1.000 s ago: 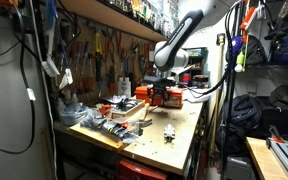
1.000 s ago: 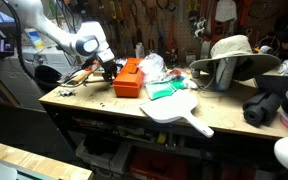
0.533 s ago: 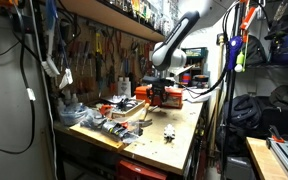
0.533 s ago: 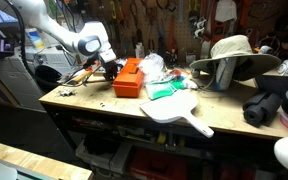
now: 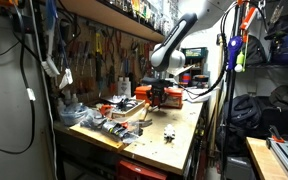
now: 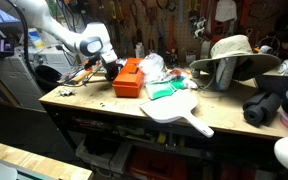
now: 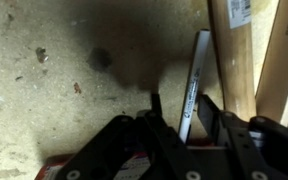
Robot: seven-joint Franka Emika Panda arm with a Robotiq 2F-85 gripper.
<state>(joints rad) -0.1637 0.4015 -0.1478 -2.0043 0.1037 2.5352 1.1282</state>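
Note:
My gripper [image 7: 182, 103] is closing on a white marker pen [image 7: 194, 70], which sticks out between the two black fingers, tilted toward the right finger. It hangs low over the bare wooden benchtop [image 7: 44, 90], casting a dark shadow there. In both exterior views the gripper [image 5: 156, 89] [image 6: 111, 68] sits at the back of the workbench, right beside an orange-red box [image 6: 129, 78] [image 5: 147, 98]. Whether the pen tip touches the bench is unclear.
A hammer's wooden handle and a cardboard box lie just right of the pen. The bench holds a white paddle-shaped board [image 6: 179, 110], green items [image 6: 166, 90], a straw hat [image 6: 232, 55], a cluttered tray [image 5: 104, 118] and small parts [image 5: 169, 132]. Tools hang on the wall behind.
The gripper has shifted very slightly by the orange-red box. Nothing else has moved.

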